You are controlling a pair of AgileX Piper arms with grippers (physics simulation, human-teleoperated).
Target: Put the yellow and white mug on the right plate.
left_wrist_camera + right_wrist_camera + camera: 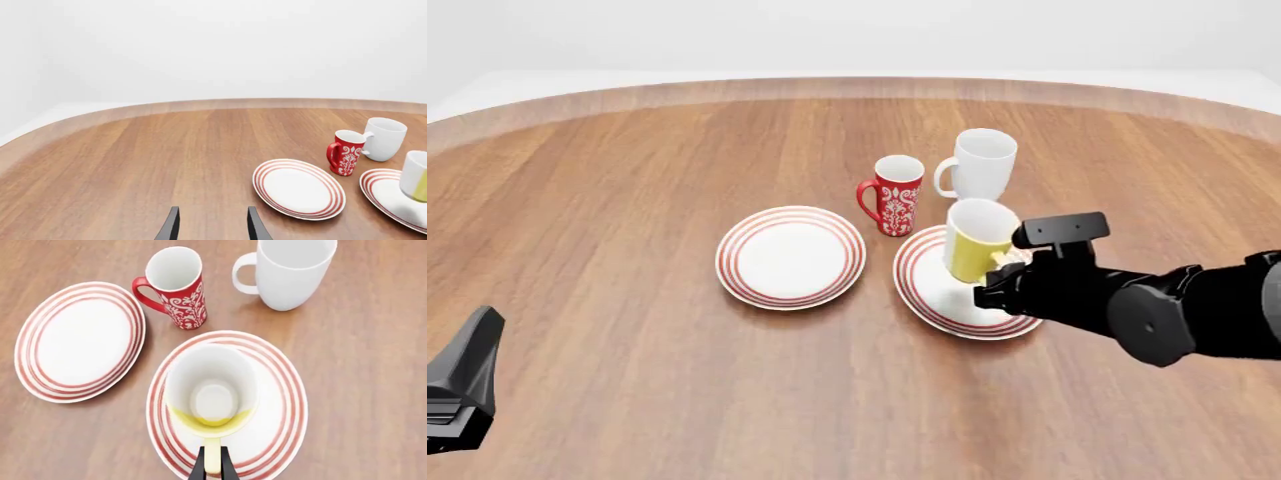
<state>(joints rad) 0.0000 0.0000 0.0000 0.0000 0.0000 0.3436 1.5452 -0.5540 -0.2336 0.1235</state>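
Note:
The yellow and white mug (977, 240) is over the right red-ringed plate (928, 292), upright, with its handle toward me. My right gripper (1005, 264) is shut on the mug's yellow handle. In the right wrist view the fingers (213, 467) pinch the handle, and the mug (212, 395) sits over the plate's (283, 385) middle. I cannot tell if the mug's base touches the plate. My left gripper (212, 225) is open and empty, low at the near left of the table (474, 350). The mug (417, 175) and plate (390, 197) show at the edge of the left wrist view.
An empty left plate (790, 257) lies beside the right one. A red patterned mug (897, 195) and a tall white mug (981, 165) stand just behind the plates, close to the yellow mug. The table's curved far edge (854, 88) runs across the back.

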